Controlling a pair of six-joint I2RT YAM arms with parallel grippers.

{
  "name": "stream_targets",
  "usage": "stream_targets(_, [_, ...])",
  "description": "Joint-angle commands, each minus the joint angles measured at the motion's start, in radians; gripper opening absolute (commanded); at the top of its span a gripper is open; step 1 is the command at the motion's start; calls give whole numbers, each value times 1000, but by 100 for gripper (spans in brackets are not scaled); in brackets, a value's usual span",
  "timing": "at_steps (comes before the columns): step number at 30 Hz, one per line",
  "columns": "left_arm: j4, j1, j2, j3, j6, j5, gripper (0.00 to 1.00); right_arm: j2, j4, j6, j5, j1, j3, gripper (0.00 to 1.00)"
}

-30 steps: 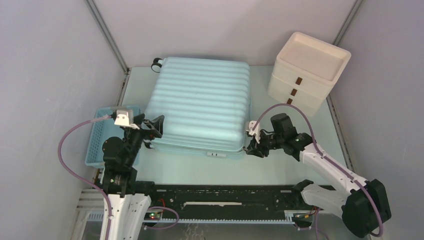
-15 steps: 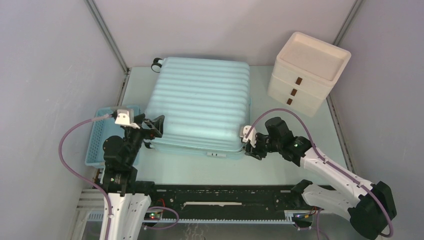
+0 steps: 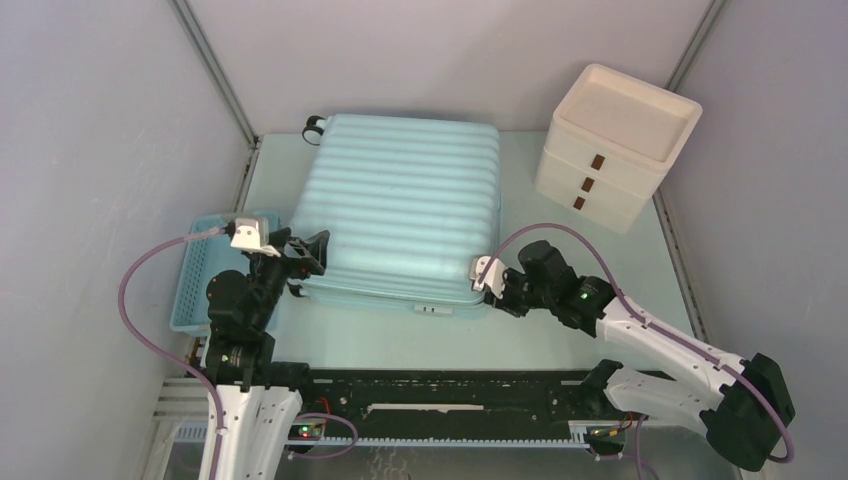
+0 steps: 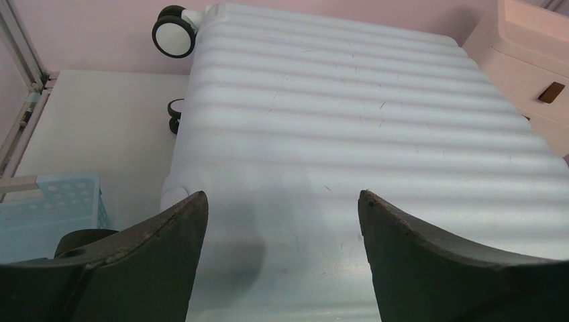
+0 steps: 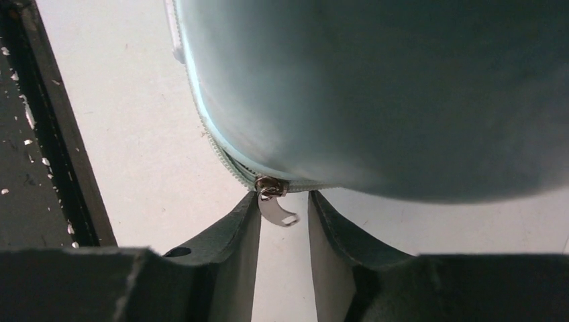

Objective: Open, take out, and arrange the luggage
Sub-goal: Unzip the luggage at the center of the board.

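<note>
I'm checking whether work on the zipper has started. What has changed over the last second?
The right gripper turned at the near right corner of the luggage. In the right wrist view the zipper pull now hangs between its slightly parted fingers, not clearly pinched. The left gripper stayed open at the near left corner. The luggage stayed shut and in place.

Luggage (image 3: pixel 400 210) between basket (image 3: pixel 192 290) and box (image 3: pixel 600 175).
</note>
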Motion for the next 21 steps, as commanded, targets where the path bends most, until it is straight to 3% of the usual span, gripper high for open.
stream_targets(1, [13,2,2,-12,18,2,87,5,81,15,38,17,21,34])
stream_targets(5, [13,2,0,-10,18,4,87,-30,67,22,-19,-26,23,24])
stream_targets(10, [13,2,2,-10,19,4,87,-59,17,13,-130,-79,35,20])
stream_targets(17, [13,3,1,-10,17,4,87,-59,-24,-9,-202,-135,50,1])
stream_targets(21, [13,2,0,-11,17,4,87,-71,-47,-20,-206,-170,61,0])
